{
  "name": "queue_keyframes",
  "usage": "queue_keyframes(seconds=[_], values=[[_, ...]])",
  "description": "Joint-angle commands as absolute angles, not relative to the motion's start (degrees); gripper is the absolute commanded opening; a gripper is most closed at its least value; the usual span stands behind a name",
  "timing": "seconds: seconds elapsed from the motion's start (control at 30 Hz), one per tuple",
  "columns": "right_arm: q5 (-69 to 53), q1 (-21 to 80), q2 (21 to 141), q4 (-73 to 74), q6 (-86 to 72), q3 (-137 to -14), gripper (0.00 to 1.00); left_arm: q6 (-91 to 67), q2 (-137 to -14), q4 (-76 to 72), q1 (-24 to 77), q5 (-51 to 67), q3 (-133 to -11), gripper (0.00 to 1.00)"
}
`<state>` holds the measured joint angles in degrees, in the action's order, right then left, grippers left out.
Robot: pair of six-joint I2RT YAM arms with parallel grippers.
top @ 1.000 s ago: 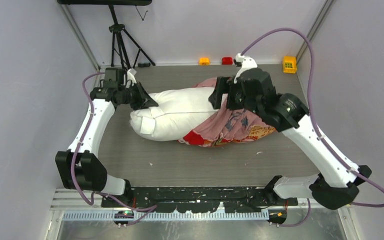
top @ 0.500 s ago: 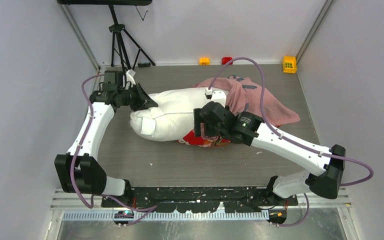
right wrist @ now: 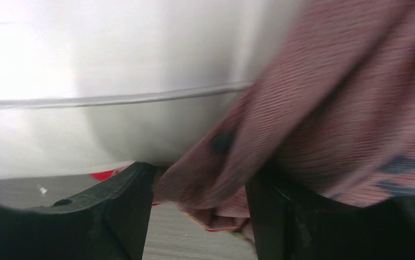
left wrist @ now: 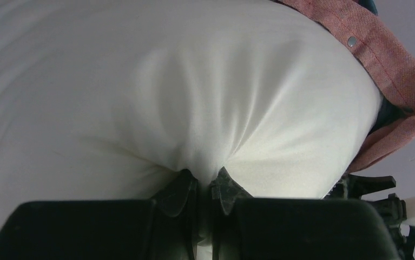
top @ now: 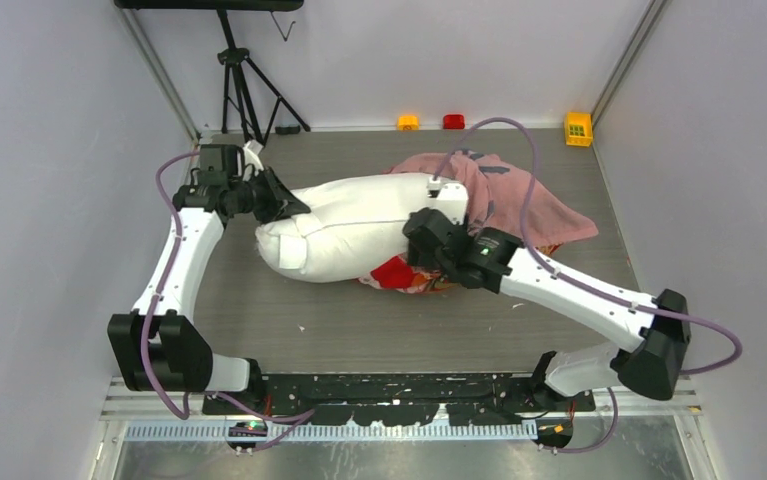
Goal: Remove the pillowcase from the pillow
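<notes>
Now | left gripper (left wrist: 204,190) pinching pillow (left wrist: 167,97) corner | right gripper (right wrist: 201,212) parted astride pillowcase (right wrist: 329,124) hem

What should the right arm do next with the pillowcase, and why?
Probably close the right gripper: a fold of the pillowcase sits between its open jaws, and the left gripper is pinching the pillow to anchor it.

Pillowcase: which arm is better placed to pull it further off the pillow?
Right: the right pincer has the pillowcase edge between its open jaws; the left pincer is shut on the pillow, at its bare end, anchoring it.
</notes>
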<state>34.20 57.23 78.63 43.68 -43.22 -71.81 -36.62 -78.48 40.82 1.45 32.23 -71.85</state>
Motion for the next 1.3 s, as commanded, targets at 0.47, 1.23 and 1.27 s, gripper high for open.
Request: queue_keyframes(seconds=[0.47,1.23,1.27], values=[[17.2,23.3,57.5,40.7,-35.4,-61.0,0.08,-30.7,-77.3,42.9,-3.4,24.5,-73.1,0.12],[-5.3,22.8,66.9,43.6,-40.8,-88.4,0.00,-24.9,-72.3,57.8,-2.9,21.9,-80.9,0.66],[-4.3,22.7,68.5,41.5,-42.0,-87.4,0.00,-25.2,-72.5,58.5,-2.6,21.0,-81.7,0.76]])
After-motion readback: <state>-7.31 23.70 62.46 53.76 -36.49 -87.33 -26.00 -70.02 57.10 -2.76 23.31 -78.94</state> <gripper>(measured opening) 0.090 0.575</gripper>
